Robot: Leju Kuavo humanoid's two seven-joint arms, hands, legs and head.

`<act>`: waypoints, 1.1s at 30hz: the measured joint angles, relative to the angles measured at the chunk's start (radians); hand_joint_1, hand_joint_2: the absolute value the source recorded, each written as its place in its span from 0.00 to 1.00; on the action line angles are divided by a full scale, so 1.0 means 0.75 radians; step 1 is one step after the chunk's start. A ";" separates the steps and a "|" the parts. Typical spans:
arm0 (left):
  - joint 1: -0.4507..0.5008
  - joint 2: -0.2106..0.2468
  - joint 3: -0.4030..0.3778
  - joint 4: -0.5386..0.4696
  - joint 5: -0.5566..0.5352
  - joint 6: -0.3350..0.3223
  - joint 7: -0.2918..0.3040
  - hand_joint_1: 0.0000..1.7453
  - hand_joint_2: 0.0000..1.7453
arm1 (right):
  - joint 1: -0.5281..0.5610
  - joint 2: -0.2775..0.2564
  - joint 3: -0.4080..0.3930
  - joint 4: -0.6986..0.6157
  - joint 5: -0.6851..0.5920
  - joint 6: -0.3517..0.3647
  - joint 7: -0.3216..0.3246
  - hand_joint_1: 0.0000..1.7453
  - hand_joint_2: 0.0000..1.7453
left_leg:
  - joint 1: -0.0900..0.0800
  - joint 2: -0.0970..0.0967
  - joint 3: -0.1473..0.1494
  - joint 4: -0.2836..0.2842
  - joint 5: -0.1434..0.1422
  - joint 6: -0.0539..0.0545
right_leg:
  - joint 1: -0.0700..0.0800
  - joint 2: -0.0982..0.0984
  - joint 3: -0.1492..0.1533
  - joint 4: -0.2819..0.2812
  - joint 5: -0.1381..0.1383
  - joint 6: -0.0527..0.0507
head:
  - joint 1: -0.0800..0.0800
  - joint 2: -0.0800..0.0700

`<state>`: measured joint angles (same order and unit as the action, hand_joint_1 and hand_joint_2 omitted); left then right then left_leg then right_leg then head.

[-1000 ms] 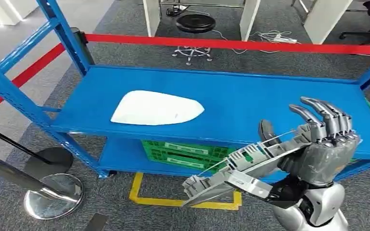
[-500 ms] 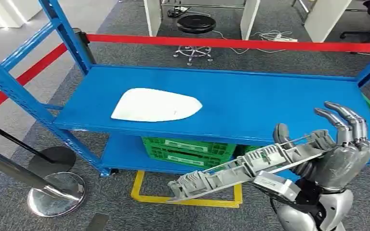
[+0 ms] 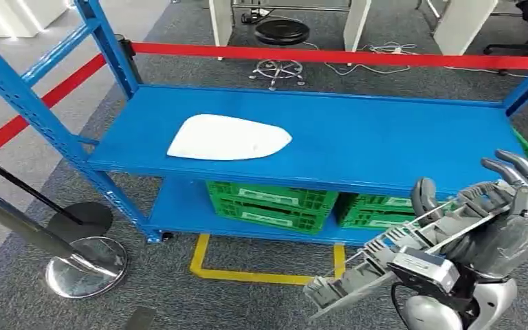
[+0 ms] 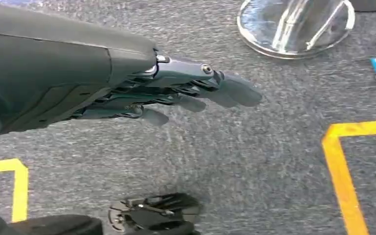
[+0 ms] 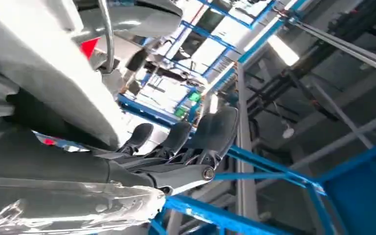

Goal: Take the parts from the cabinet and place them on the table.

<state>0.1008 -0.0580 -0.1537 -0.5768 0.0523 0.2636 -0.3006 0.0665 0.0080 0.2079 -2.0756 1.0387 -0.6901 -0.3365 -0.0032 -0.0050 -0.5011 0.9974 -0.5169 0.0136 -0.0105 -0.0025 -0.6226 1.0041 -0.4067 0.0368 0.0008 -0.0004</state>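
Now your right robot hand (image 3: 505, 223) grips a long grey part (image 3: 392, 258), near the blue cabinet (image 3: 385, 137). Your left robot hand (image 4: 176, 95) holds nothing, fingers straight. A white part (image 3: 228, 137) lies on the top shelf.

Red barrier tape (image 3: 330, 58) ran across the upper part of the head view, above grey carpet (image 3: 34, 302). A chrome stanchion base (image 3: 86, 267) sat at lower left, with a black one (image 3: 79, 221) just behind it. Yellow floor tape (image 3: 261, 275) lay at lower centre. A black stool (image 3: 282, 31) stood at top centre.
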 joint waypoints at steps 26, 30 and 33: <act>0.028 0.004 -0.008 -0.020 0.017 0.011 0.004 0.00 1.00 | 0.080 0.063 -0.128 -0.065 -0.097 -0.001 -0.064 0.46 1.00 | 0.012 0.005 -0.012 0.086 -0.001 -0.041 | 0.004 -0.002 0.054 -0.016 -0.063 -0.049 | -0.006 0.000; 0.028 0.005 -0.009 -0.027 0.017 0.011 0.004 0.00 1.00 | 0.080 0.068 -0.133 -0.070 -0.098 -0.001 -0.064 0.46 1.00 | 0.001 0.002 0.027 -0.013 -0.014 -0.013 | 0.008 -0.003 0.031 -0.004 -0.032 -0.018 | -0.006 0.000; 0.025 0.004 -0.009 -0.030 0.014 0.010 0.005 0.00 1.00 | 0.083 0.069 -0.135 -0.072 -0.139 -0.001 -0.062 0.46 1.00 | 0.009 0.011 0.000 -0.026 0.028 0.022 | 0.004 0.001 0.002 0.025 -0.080 0.006 | -0.002 0.000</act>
<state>0.1197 -0.0549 -0.1606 -0.5989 0.0629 0.2708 -0.2968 0.1291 0.0595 0.1068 -2.1298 0.9346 -0.6909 -0.3826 0.0035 0.0032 -0.5011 0.9776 -0.4961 0.0299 -0.0071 -0.0018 -0.6212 1.0227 -0.4670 0.0411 -0.0007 -0.0004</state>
